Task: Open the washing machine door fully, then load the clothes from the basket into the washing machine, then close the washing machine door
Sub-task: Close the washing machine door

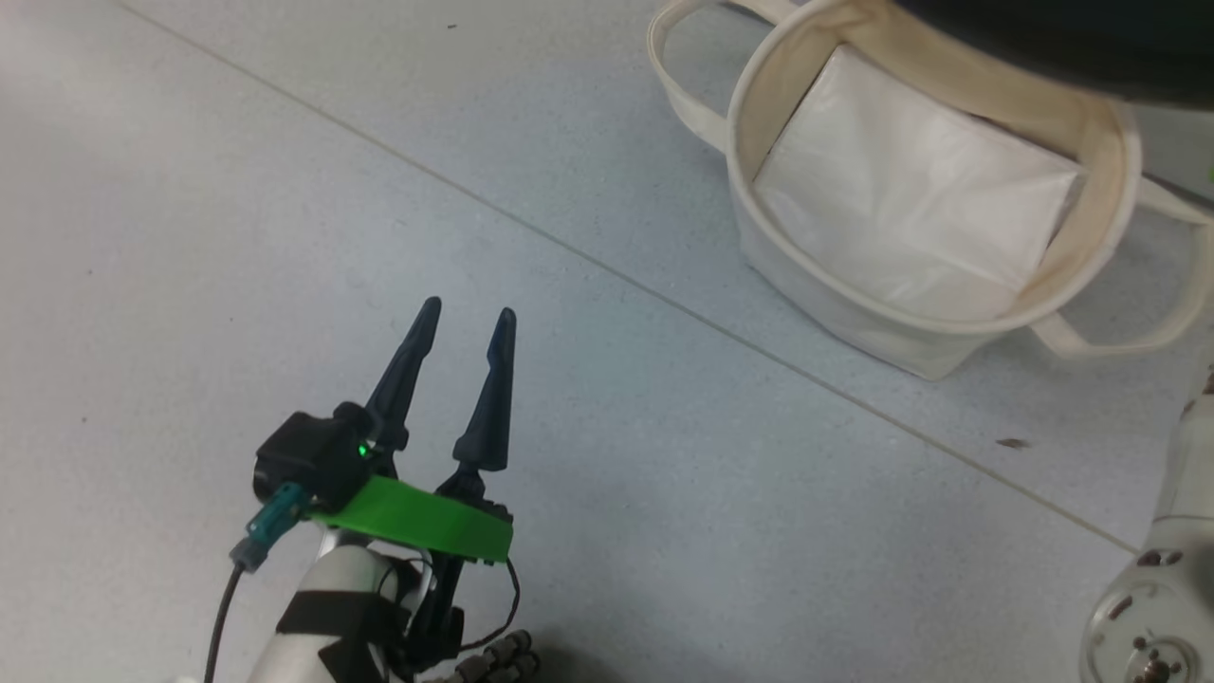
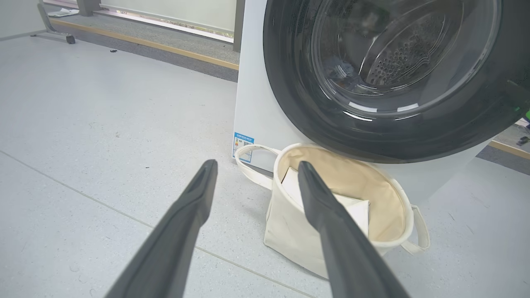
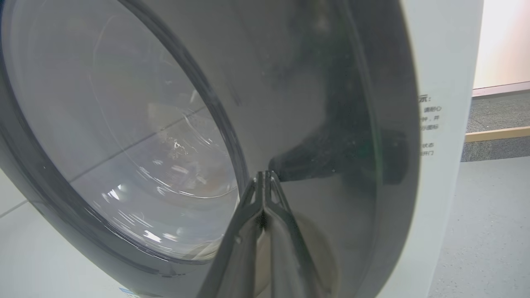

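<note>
The washing machine [image 2: 256,103] stands with its round black-rimmed door [image 2: 290,103] standing ajar from the white front. My right gripper [image 3: 264,174] is shut, its tip at the glossy rim of the door [image 3: 323,82], which mirrors it. My left gripper [image 1: 469,309] hangs open over the floor, left of the basket [image 1: 854,313], with nothing between its fingers. From the left wrist, that gripper [image 2: 256,164] points at the basket [image 2: 290,231] below the door. Inside the basket lies a flat white sheet [image 1: 910,190]. A dim bluish shape [image 2: 339,68] shows behind the glass; I cannot tell whether it is the clothes.
Grey tiled floor [image 1: 285,190] stretches left of the basket. My right arm's pale forearm [image 1: 1167,569] is at the lower right. The door's dark edge [image 1: 1091,38] overhangs the basket. A raised strip with a wooden edge [image 2: 165,41] runs behind the machine.
</note>
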